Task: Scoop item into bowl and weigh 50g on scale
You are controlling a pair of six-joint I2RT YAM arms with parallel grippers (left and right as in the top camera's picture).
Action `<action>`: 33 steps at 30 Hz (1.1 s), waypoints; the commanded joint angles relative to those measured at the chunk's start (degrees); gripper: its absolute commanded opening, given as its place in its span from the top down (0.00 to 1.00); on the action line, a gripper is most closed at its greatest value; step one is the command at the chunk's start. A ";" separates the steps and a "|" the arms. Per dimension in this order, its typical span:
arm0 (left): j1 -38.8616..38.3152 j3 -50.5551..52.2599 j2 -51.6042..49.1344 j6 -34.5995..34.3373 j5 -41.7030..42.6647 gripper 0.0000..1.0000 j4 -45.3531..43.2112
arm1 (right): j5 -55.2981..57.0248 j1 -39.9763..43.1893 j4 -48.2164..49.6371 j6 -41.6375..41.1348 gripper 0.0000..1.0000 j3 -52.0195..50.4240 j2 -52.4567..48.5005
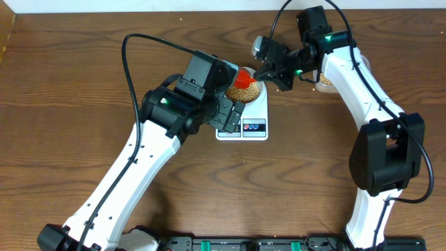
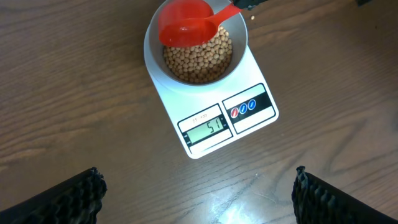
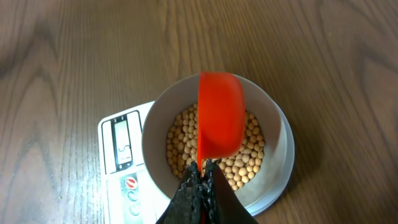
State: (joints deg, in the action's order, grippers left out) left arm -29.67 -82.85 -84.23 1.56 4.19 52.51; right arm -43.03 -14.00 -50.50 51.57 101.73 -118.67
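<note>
While under scoop (image 2: 185,26), bowl (image 2: 153,57) w/ beans (image 2: 200,63)

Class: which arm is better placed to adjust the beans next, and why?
Right, probably: the right gripper is shut on the red scoop over the bowl of beans; the left gripper hangs open, empty.

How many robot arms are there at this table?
2. The left arm reaches toward the scale; the right arm holds a red scoop over the bowl. None seems hidden.
</note>
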 commanded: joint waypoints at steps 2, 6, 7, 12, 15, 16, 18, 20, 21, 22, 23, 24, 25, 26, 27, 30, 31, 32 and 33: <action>0.13 0.57 -0.39 0.57 0.11 0.02 0.17 | 5.64 -0.87 0.07 -0.72 0.99 0.24 -1.09; 0.13 0.57 -0.39 0.57 0.11 0.02 0.17 | 7.37 -1.66 0.17 -0.72 0.99 0.24 -1.40; 0.13 0.57 -0.39 0.57 0.11 0.02 0.17 | 7.37 -1.86 0.15 -0.72 0.99 0.24 -1.60; 0.13 0.57 -0.39 0.57 0.11 0.02 0.17 | 7.37 -2.03 0.15 -0.72 0.99 0.24 -1.68; 0.13 0.57 -0.39 0.57 0.11 0.02 0.17 | 7.34 -2.01 0.15 -0.74 0.99 0.24 -1.68; 0.13 0.57 -0.39 0.57 0.11 0.02 0.17 | 7.34 -2.01 0.15 -0.72 0.99 0.24 -1.68; 0.13 0.57 -0.39 0.57 0.11 0.02 0.17 | 7.34 -2.01 0.15 -0.72 0.99 0.24 -1.68; 0.13 0.57 -0.39 0.57 0.11 0.02 0.17 | 7.32 -2.08 -0.07 -0.74 0.99 0.24 -1.70; 0.13 0.57 -0.39 0.57 0.11 0.02 0.17 | 7.34 -2.12 -0.15 -0.74 0.99 0.22 -1.70; 0.13 0.57 -0.39 0.57 0.11 0.02 0.17 | 7.32 -2.14 -0.31 -0.74 0.99 0.22 -1.70; 0.13 0.57 -0.39 0.57 0.11 0.02 0.17 | 7.32 -2.19 -0.55 -0.74 0.99 0.20 -1.70; 0.13 0.57 -0.39 0.57 0.11 0.02 0.17 | 7.32 -2.21 -0.70 -0.74 0.99 0.20 -1.70; 0.13 0.57 -0.39 0.57 0.11 0.02 0.17 | 7.32 -2.23 -0.90 -0.74 0.99 0.20 -1.73; 0.13 0.57 -0.39 0.57 0.11 0.02 0.17 | 7.32 -2.23 -1.20 -0.74 0.99 0.20 -1.73; 0.13 0.57 -0.39 0.57 0.11 0.02 0.17 | 7.30 -2.23 -1.31 -0.74 0.99 0.20 -1.70; 0.13 0.57 -0.39 0.57 0.11 0.02 0.17 | 7.04 -2.23 -1.81 -0.74 0.99 0.20 -1.70; 0.13 0.57 -0.39 0.57 0.11 0.02 0.17 | 6.54 -2.23 -1.86 -0.74 0.99 0.20 -1.70; 0.13 0.57 -0.39 0.57 0.11 0.02 0.17 | 6.16 -2.23 -1.90 -0.74 0.99 0.20 -1.73; 0.13 0.57 -0.39 0.57 0.11 0.02 0.17 | 5.84 -2.29 -2.05 -0.76 0.99 0.20 -1.73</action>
State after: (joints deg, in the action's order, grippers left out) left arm -29.67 -82.85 -84.23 1.54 4.19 52.51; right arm -35.88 -15.88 -51.96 51.55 101.73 -119.52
